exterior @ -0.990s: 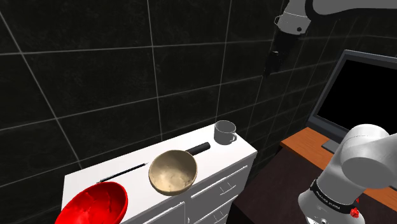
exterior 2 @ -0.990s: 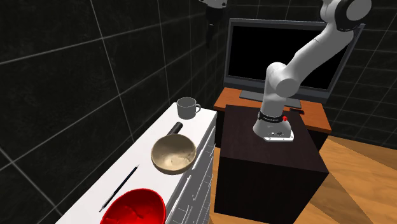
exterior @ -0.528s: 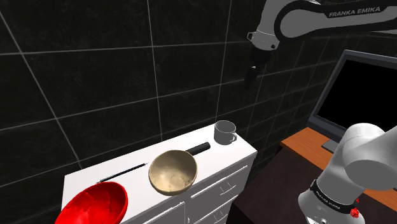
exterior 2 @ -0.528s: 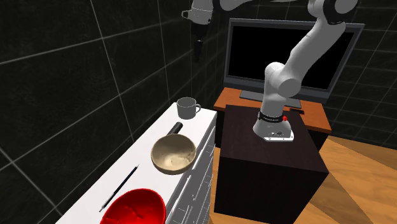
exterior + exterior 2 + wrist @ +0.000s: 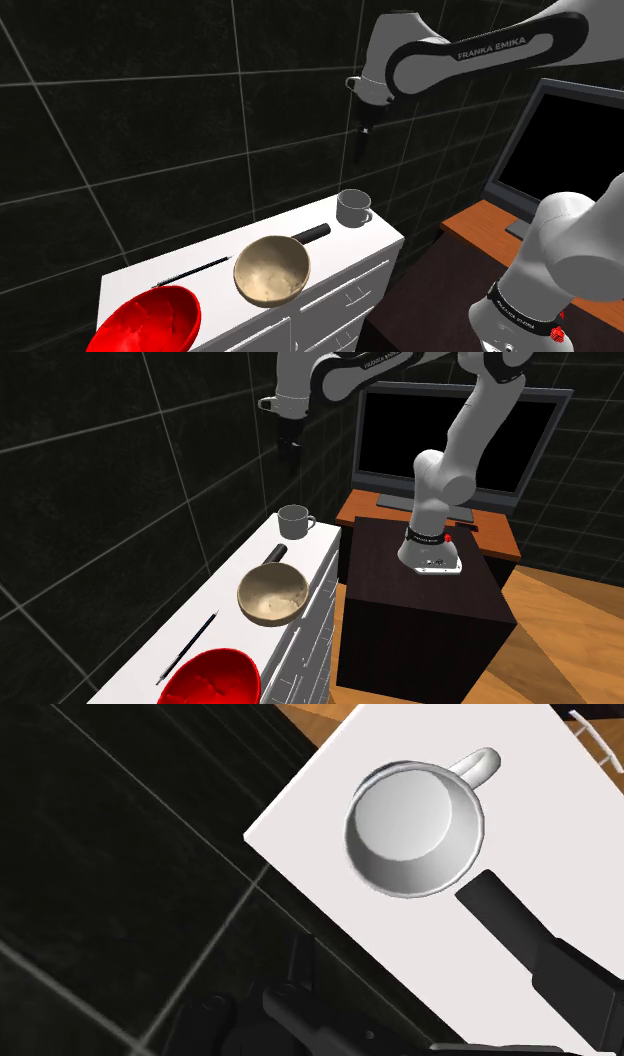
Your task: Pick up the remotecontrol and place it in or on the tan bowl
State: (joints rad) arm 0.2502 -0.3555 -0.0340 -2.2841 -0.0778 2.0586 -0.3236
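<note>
A black remote control lies on the white counter, between a grey mug and the tan bowl. My gripper hangs high in front of the tiled wall, pointing down, roughly above the mug. The second exterior view has the gripper over the mug, with the remote and the bowl nearer the camera. In the wrist view the mug and the remote lie far below my open gripper, which holds nothing.
A red bowl and a thin black pen lie on the counter left of the tan bowl in the shoulder view. A dark tiled wall backs the counter. A monitor on a wooden desk stands behind my stand.
The arm has swung toward the shoulder view's left and come lower. The gripper went from beside the monitor to above the mug. Nothing on the counter moved.
</note>
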